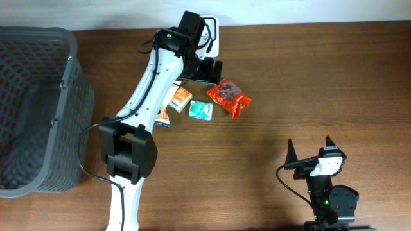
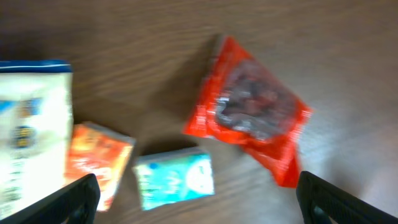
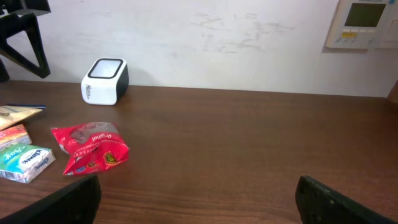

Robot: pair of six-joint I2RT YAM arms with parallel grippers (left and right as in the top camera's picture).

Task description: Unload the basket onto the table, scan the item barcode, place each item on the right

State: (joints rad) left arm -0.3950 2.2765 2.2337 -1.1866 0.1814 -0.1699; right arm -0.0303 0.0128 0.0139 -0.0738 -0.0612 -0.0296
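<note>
The left hand (image 2: 206, 202) stood with its fingers (image 2: 78, 198) spread wide and nothing between them. From its own wrist camera packets lying on the bench (image 2: 124, 50) showed through the gap. It hung above the bench at the far side, just beside the barcode scanner (image 1: 212, 35).

Below and slightly ahead of that hand lay the red snack packet (image 2: 252, 109), flat on the bench and free of both fingers. It was crumpled, with a clear window showing dark contents. Near it, toward the arm, sat a teal tissue pack (image 2: 175, 177). Just beside that was an orange pack (image 2: 96, 158), and next to it a white and blue bag (image 2: 28, 137). The wrist view was blurred, so no print could be read. From overhead, the four items formed a loose cluster in front of the scanner, with the red packet on the side farthest from the basket.

The right hand (image 1: 310, 154) was also fully spread and empty. It was near the front edge of the bench, well apart from the cluster.

A grey mesh basket (image 1: 38, 109) occupied the left end of the bench.
</note>
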